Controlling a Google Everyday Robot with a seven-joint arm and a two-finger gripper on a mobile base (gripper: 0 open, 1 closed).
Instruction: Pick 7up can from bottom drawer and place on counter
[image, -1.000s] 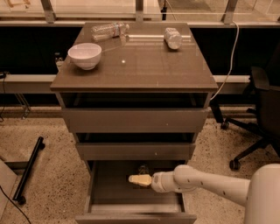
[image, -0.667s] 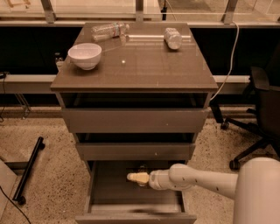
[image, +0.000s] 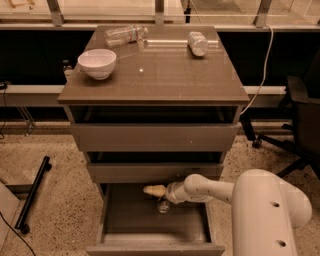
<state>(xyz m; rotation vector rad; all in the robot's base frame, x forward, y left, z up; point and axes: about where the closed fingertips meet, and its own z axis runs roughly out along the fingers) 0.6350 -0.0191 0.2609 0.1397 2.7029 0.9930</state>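
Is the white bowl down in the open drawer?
No, the white bowl sits up on the counter, while the end effector is down in the open bottom drawer.

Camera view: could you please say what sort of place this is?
Probably an office or lab: an office chair, a trailing cable, a speckled floor. The gripper reaches into the open bottom drawer.
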